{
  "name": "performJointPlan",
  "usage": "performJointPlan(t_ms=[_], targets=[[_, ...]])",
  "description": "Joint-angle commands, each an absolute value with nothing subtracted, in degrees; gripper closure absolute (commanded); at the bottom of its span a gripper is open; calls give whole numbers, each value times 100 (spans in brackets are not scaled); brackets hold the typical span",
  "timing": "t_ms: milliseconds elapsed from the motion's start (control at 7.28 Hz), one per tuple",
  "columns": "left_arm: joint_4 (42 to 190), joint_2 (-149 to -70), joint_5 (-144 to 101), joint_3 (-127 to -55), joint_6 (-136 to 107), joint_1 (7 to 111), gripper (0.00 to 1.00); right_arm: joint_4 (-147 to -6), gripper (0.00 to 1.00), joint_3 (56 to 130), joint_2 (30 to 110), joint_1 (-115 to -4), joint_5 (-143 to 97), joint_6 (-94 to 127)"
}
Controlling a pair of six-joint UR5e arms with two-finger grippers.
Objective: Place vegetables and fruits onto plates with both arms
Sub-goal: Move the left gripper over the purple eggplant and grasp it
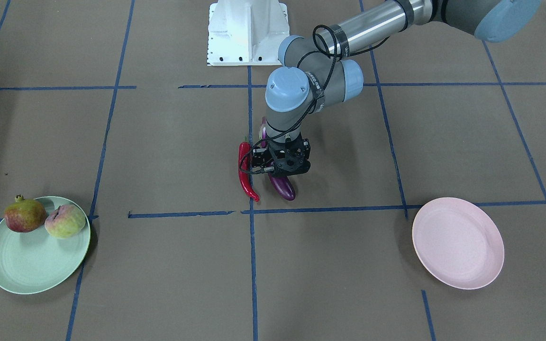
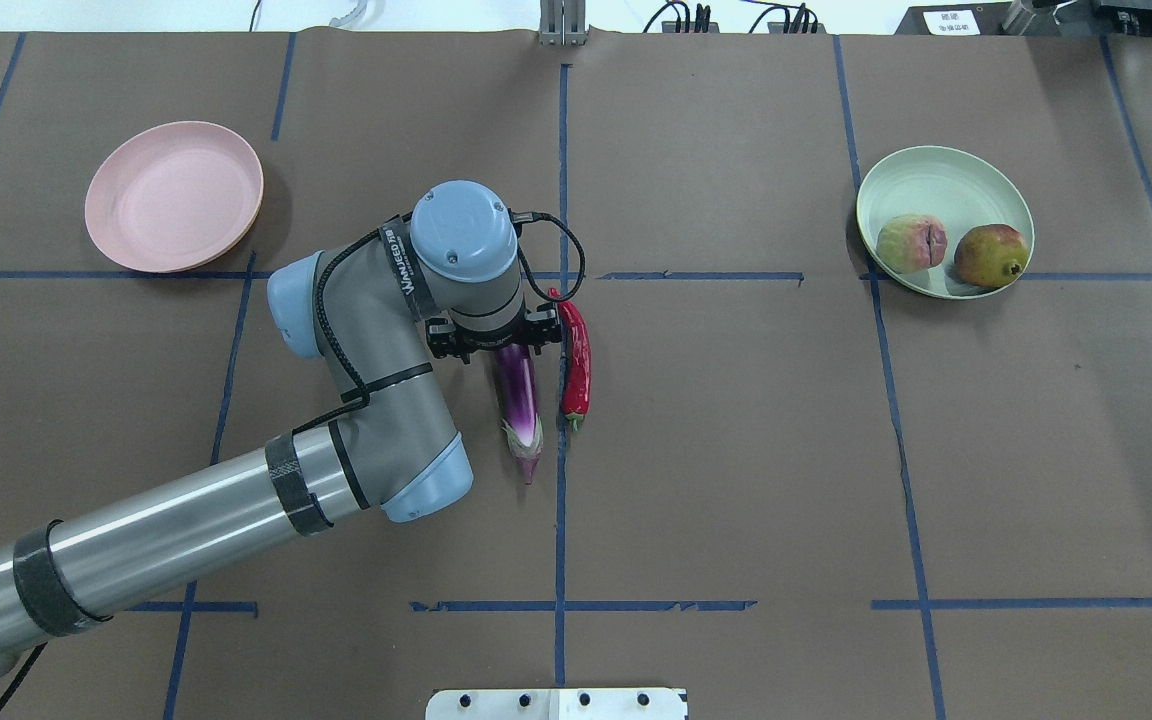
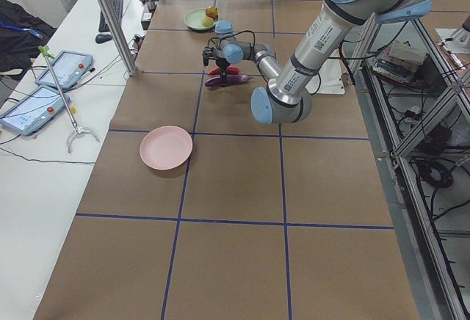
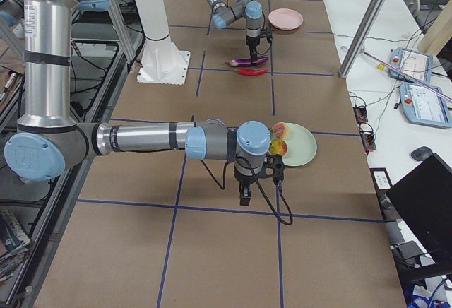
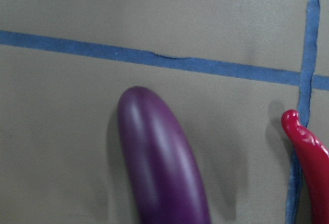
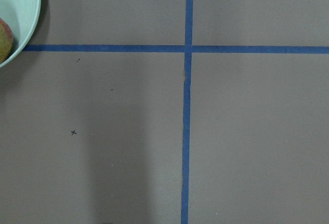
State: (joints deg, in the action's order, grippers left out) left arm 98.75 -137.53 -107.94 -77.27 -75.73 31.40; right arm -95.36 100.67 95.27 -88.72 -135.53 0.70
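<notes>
The purple eggplant [image 1: 283, 187] and the red chili [image 1: 244, 173] lie side by side on the table centre; both also show in the overhead view, the eggplant [image 2: 520, 400] and the chili [image 2: 576, 358]. My left gripper [image 1: 281, 164] is low over the eggplant's rounded half and looks open astride it; the left wrist view shows that eggplant end [image 5: 159, 157] resting on the table. The pomegranate [image 1: 24, 215] and the peach-like fruit [image 1: 65, 221] sit on the mint green plate [image 1: 26, 270]. The pink plate [image 1: 458, 244] holds nothing. My right gripper [image 4: 244, 196] hangs beside the green plate; it is open.
The white base block [image 1: 247, 33] stands at the robot's edge of the table. Blue tape lines cross the brown table cover. The right wrist view shows the green plate's rim [image 6: 28, 23] at its top left. Tablets and poles stand at the operators' side [image 3: 55, 78].
</notes>
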Motion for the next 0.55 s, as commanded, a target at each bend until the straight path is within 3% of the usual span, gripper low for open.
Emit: performJointPlan(t_ms=[0, 137, 412], targets=[[9870, -13746, -10793, -7734, -7724, 3103, 81, -9536, 0, 10063, 9527, -8868, -13553, 70], [9861, -13729, -10802, -7778, -7726, 3137, 100, -9536, 0, 10063, 9527, -8868, -13553, 70], [9826, -13676, -10976, -7927, -7560, 3767, 100, -9536, 0, 10063, 9519, -8868, -13553, 70]])
